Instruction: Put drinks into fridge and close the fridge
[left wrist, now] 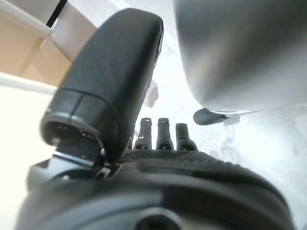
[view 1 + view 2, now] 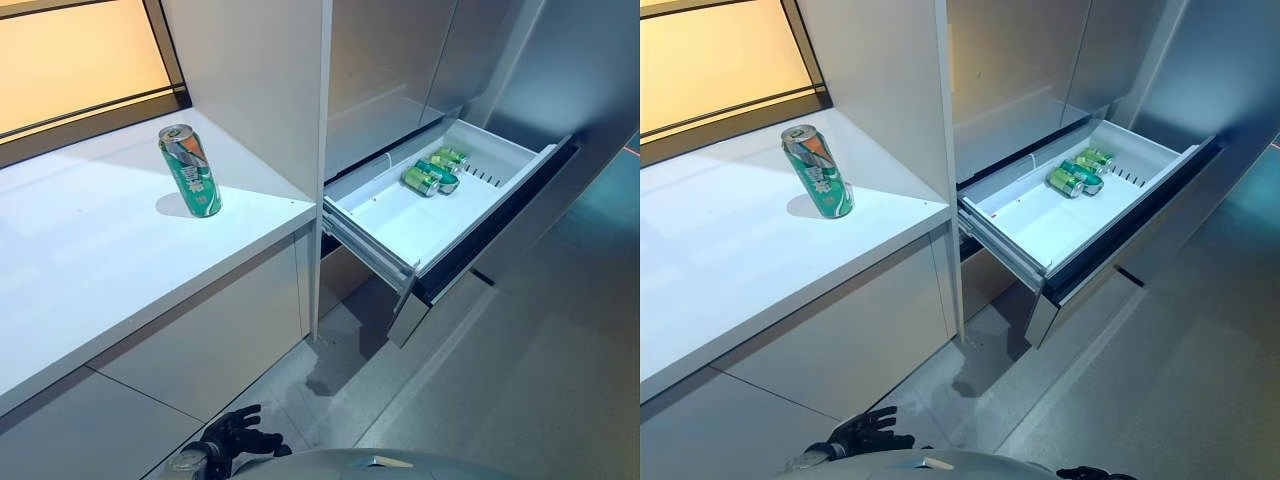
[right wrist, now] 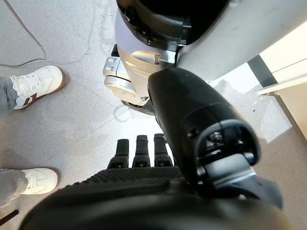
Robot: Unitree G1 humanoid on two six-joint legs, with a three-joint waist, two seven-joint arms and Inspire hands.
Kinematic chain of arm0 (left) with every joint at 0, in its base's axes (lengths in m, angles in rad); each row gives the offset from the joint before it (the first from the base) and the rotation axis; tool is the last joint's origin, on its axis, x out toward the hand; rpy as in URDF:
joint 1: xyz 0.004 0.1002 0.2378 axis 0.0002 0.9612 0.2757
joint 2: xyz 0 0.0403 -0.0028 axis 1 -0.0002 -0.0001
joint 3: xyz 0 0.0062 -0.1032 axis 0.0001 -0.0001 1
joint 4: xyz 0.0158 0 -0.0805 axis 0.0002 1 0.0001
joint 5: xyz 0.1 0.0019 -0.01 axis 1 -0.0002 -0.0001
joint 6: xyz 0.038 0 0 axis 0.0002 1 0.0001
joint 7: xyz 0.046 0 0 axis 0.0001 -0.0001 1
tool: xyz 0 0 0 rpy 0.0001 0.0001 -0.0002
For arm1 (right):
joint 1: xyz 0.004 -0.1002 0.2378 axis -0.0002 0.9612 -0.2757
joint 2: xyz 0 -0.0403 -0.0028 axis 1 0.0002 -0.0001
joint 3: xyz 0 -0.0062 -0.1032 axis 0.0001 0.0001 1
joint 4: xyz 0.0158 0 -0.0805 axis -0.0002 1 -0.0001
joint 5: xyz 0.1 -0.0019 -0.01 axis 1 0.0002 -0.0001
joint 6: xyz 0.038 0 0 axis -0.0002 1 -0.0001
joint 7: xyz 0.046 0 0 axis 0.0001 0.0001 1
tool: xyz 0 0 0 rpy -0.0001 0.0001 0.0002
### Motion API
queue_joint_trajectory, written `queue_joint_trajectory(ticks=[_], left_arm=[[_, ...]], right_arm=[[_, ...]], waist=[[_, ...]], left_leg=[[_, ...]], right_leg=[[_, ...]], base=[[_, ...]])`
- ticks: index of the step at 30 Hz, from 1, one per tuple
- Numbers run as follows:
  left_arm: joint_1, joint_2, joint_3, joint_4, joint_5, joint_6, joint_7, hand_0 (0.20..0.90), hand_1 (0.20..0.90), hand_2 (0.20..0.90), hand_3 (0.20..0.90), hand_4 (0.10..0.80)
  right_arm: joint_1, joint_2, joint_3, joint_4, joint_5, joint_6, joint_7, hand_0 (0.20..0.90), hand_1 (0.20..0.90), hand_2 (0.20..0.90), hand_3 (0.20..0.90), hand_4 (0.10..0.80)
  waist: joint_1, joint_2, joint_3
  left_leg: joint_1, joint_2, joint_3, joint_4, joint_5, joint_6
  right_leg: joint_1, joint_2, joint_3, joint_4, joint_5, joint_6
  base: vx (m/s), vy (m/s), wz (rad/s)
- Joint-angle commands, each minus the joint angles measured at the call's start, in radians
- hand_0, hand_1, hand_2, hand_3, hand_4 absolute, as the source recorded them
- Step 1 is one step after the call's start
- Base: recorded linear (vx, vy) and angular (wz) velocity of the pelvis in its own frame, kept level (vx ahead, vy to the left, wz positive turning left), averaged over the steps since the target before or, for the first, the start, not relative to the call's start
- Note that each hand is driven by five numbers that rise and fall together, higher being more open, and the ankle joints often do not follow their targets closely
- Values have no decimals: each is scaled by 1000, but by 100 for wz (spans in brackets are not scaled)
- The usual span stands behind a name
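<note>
A green can (image 2: 190, 170) stands upright on the white counter (image 2: 80, 270), near its right end and beside the tall cabinet wall. To the right, the fridge drawer (image 2: 410, 222) is pulled out, with green cans (image 2: 432, 175) lying on their sides at its far end. My left hand (image 2: 235, 432) hangs low by the floor, well below the counter, with its fingers (image 1: 163, 132) straight and holding nothing. My right hand (image 2: 1090, 473) also hangs low, with its fingers (image 3: 139, 148) straight and empty.
The open drawer's steel front (image 2: 500, 225) juts out over the grey floor (image 2: 540, 380). A tall white cabinet panel (image 2: 260, 90) stands between counter and fridge. A person's white shoes (image 3: 33, 84) stand on the floor close by in the right wrist view.
</note>
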Motion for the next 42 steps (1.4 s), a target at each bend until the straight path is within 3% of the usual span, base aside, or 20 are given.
queue_joint_trajectory(ticks=[1, 7, 12, 16, 18, 19, 22, 26, 33, 38, 42], left_arm=[[-85, -40, -85, -37, 115, -119, -39, 900, 900, 900, 900, 800], [-118, -1, -219, -170, 271, -243, -21, 900, 900, 900, 900, 800], [-167, 57, -323, -332, 387, -287, 49, 900, 900, 900, 900, 800], [-209, 97, -360, -453, 395, -309, 98, 900, 900, 900, 900, 800], [-222, 110, -363, -510, 310, -291, 25, 900, 900, 900, 900, 800], [-220, 104, -381, -502, 440, -382, 104, 900, 900, 900, 900, 800], [-211, 152, -401, -628, 390, -415, 82, 900, 900, 900, 900, 800], [-214, 226, -371, -863, 260, -382, -46, 900, 900, 900, 900, 800], [-229, 286, -276, -1181, -21, -295, -187, 900, 900, 900, 900, 800], [-240, 311, -177, -1352, -201, -276, -210, 900, 900, 900, 900, 800], [-252, 320, -90, -1420, -230, -306, -138, 900, 900, 900, 900, 800]], right_arm=[[-67, 33, 32, -14, 2, -20, 47, 900, 900, 900, 900, 800], [-74, 16, 55, -38, 0, -17, 60, 900, 900, 900, 900, 800], [-73, -1, 77, -50, -6, -23, 69, 900, 900, 900, 900, 800], [-70, -11, 86, -59, -6, -29, 71, 900, 900, 900, 900, 800], [-67, -14, 83, -61, -9, -30, 71, 900, 900, 900, 900, 800], [-67, -5, 71, -58, -18, -32, 71, 900, 900, 900, 900, 800], [-61, -5, 72, -73, -8, -31, 59, 900, 900, 900, 900, 800], [-44, -11, 58, -123, -3, -6, 44, 900, 900, 900, 900, 800], [-20, -1, 55, -164, 13, 13, 12, 900, 900, 900, 900, 800], [-7, 6, 56, -171, 38, 8, -2, 900, 900, 900, 900, 800], [2, 11, 52, -161, 50, -8, -7, 900, 900, 900, 900, 800]], waist=[[5, 29, 6], [-10, 34, 7], [-26, 40, 10], [-34, 45, 12], [-35, 47, 11], [-32, 44, 7], [-28, 47, 14], [-22, 55, 22], [-9, 59, 22], [9, 55, 13], [21, 52, 7]], left_leg=[[30, 0, -54, 17, -149, -9], [30, 3, -42, 13, -149, -11], [29, 5, -35, 10, -148, -12], [30, 6, -32, 7, -148, -12], [30, 6, -32, 6, -148, -12], [25, 6, -30, 6, -148, -9], [21, 5, -33, 6, -149, -11], [15, 2, -49, 6, -142, -9], [10, -3, -70, 6, -137, -5], [2, -5, -85, 6, -136, -5], [-1, -6, -97, 6, -135, -6]], right_leg=[[-68, -8, 22, 51, -3, 84], [-76, -5, 34, 52, -1, 91], [-82, -4, 42, 54, 2, 97], [-81, -4, 45, 49, 4, 100], [-81, -6, 44, 48, 5, 100], [-84, -4, 46, 47, 5, 100], [-85, -4, 41, 44, 3, 99], [-87, -7, 35, 46, 5, 99], [-81, -10, 26, 37, 9, 97], [-78, -14, 16, 29, 12, 94], [-76, -14, 10, 25, 14, 90]], base=[[0, 0, 0], [-15, 3, -3], [-23, 9, -8], [-6, 8, -3], [-3, 7, -2], [0, 0, 0], [-26, 1, 0], [-33, 19, 0], [-2, -3, 2], [-4, -16, 6], [3, -8, 2]])
